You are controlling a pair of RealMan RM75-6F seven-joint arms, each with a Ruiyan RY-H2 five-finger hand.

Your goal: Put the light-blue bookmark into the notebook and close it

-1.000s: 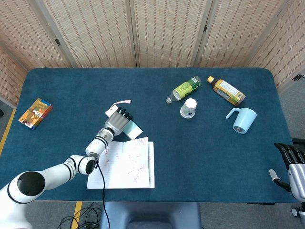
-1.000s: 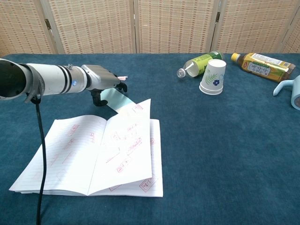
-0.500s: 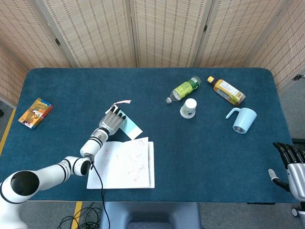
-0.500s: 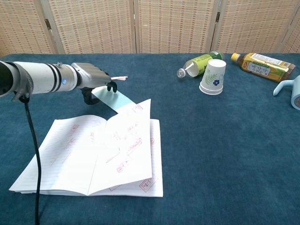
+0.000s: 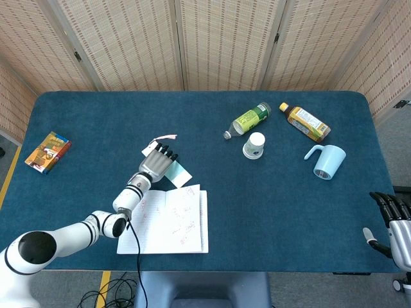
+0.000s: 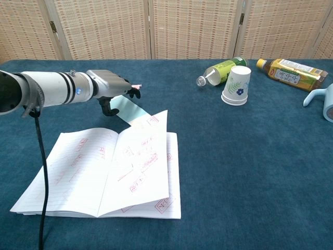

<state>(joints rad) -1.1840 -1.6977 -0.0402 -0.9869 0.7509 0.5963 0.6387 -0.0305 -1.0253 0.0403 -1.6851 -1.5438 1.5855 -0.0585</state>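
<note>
The light-blue bookmark (image 5: 179, 172) (image 6: 132, 111) lies flat on the blue table, just beyond the top edge of the open notebook (image 5: 170, 221) (image 6: 99, 174). One notebook page stands curled up near the spine. My left hand (image 5: 157, 163) (image 6: 112, 87) hovers low over the bookmark's middle with its fingers spread and its thumb pointing down at the cloth. It covers that part, and nothing shows it gripping the bookmark. My right hand (image 5: 393, 226) stays off the table's front right corner, fingers apart and holding nothing.
The bookmark's white end with its pink string (image 5: 162, 139) lies just past my left hand. A green bottle (image 5: 248, 119), a paper cup (image 5: 254, 145), an amber bottle (image 5: 306, 122) and a light-blue mug (image 5: 326, 161) are at the back right. A colourful box (image 5: 47, 152) lies far left.
My left hand slid left off part of the bookmark, then came back right over its middle. The bookmark and notebook stayed where they were. The right hand has not moved.
</note>
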